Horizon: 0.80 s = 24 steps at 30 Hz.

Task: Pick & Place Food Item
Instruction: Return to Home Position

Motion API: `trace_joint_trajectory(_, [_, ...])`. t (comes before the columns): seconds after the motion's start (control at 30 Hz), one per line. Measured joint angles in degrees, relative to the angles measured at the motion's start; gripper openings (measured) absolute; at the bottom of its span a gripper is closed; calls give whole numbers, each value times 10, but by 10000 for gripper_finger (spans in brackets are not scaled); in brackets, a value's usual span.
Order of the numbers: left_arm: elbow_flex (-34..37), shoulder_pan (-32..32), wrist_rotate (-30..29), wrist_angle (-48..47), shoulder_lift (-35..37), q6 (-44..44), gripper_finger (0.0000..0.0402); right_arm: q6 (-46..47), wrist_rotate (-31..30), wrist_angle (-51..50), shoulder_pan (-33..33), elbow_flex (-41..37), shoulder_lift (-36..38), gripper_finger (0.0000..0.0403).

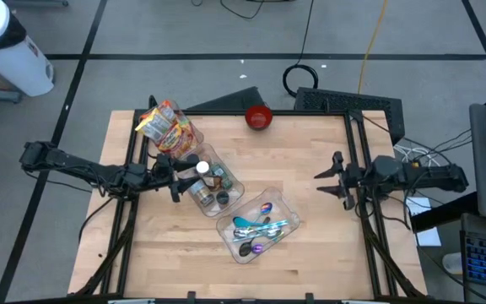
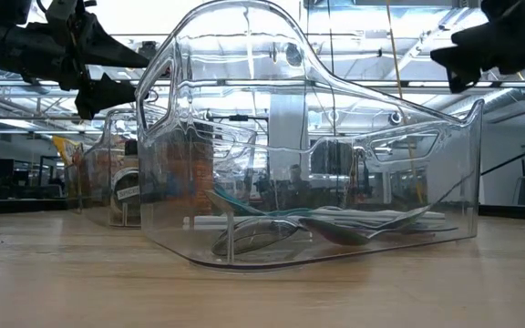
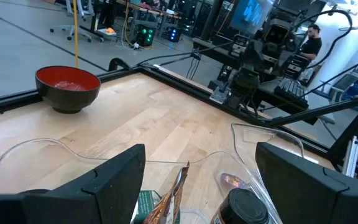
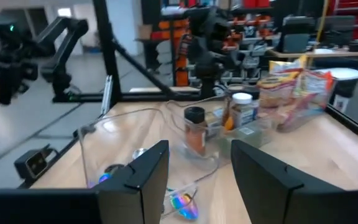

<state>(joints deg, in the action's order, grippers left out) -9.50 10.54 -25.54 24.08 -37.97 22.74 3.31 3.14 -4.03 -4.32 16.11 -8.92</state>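
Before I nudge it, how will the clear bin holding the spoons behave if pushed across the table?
The clear bin looks like thin plastic, so probably light and apt to slide on the smooth wooden table. Its base sits wide and flat in the low view, so tipping seems unlikely. The loose spoons inside would likely shift.

We cannot read any words or numbers here. The snack bags have bright print on them, but we cannot make out the letters. The jar with the white lid has a label, too small to read.
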Motion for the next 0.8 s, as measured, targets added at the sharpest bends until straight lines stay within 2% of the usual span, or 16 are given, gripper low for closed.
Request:
trace_joint_trajectory(0.2, [0,0,0,1,0,-11,312,30,57,0,26,-29,64,166])
trace_joint_trajectory(0.37, [-2,0,10,9,17,-68,312,31,61,0,37,-38,88,166])
trace_joint_trajectory(0.47, [-3,0,49,4,62,-106,312,33,61,-6,44,-39,87,168])
trace_joint_trajectory(0.6, [-3,0,102,-46,157,-146,312,36,74,-8,51,-39,88,169])
trace_joint_trajectory(0.8, [-3,0,105,-159,300,-171,312,35,76,-10,52,-39,88,168])
